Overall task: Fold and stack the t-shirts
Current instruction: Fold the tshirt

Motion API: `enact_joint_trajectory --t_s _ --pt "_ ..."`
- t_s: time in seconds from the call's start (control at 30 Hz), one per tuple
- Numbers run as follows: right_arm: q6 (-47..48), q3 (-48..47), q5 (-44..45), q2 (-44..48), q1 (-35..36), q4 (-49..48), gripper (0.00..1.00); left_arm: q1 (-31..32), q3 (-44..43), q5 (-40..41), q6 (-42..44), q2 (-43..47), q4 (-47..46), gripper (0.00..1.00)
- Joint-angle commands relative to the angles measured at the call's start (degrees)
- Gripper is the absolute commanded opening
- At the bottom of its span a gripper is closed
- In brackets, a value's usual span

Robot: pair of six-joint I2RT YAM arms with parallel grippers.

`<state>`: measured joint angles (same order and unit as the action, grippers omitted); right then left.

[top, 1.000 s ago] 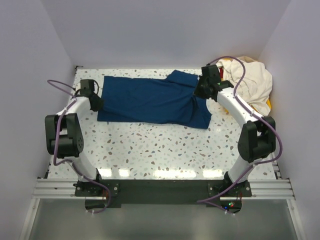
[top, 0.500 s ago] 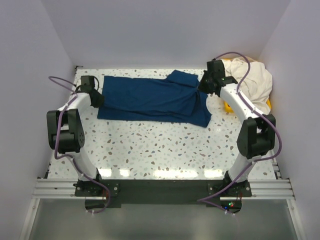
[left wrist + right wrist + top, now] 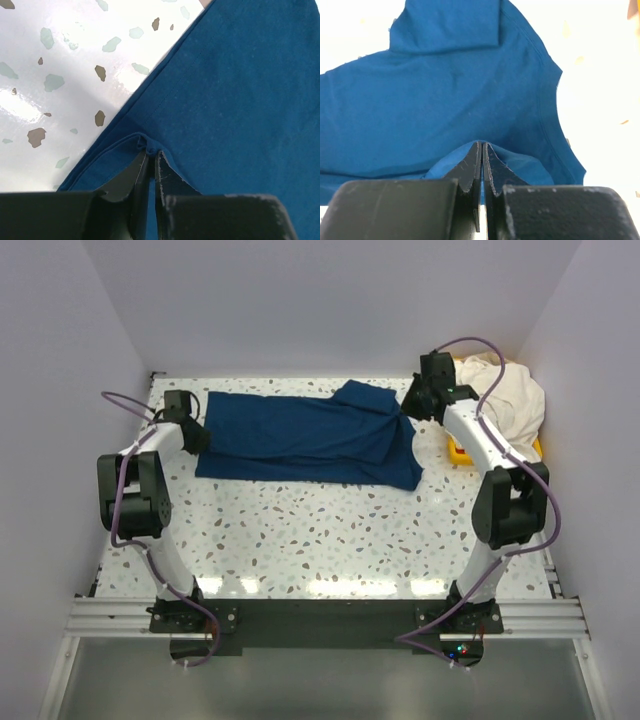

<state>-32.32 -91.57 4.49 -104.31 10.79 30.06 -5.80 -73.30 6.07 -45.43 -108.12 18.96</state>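
The navy blue t-shirt [image 3: 305, 438] lies spread across the back of the table, partly folded lengthwise, one sleeve up at the back. My left gripper [image 3: 196, 436] is shut on its left edge; in the left wrist view the gripper [image 3: 151, 150] pinches a small pucker of blue cloth [image 3: 240, 90]. My right gripper [image 3: 410, 410] is shut on its right edge; in the right wrist view the gripper [image 3: 482, 145] holds a raised fold of blue cloth [image 3: 450, 100]. The cream white t-shirt [image 3: 505, 405] lies crumpled at the back right, partly behind the right arm.
A yellow tray [image 3: 462, 451] sits under the cream shirt at the back right. White walls close in the table at the left, back and right. The speckled tabletop [image 3: 320, 530] spreads in front of the blue shirt.
My right gripper has moved back and to the right with the shirt's right edge, pulling it away from the front. My left gripper has shifted slightly back, still holding the left edge.
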Motion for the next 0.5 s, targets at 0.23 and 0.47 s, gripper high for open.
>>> enact_joint_trajectory --t_s 0.23,0.47 --pt "2.3 -10.6 -0.8 -4.3 -0.2 2.3 0.0 0.2 -2.7 -0.8 0.3 -1.2 -2.6 0.16" --pt "3.3 -15.4 -0.7 -7.9 -0.2 4.1 0.0 0.2 -2.8 -1.2 0.3 -1.7 -3.1 0.17"
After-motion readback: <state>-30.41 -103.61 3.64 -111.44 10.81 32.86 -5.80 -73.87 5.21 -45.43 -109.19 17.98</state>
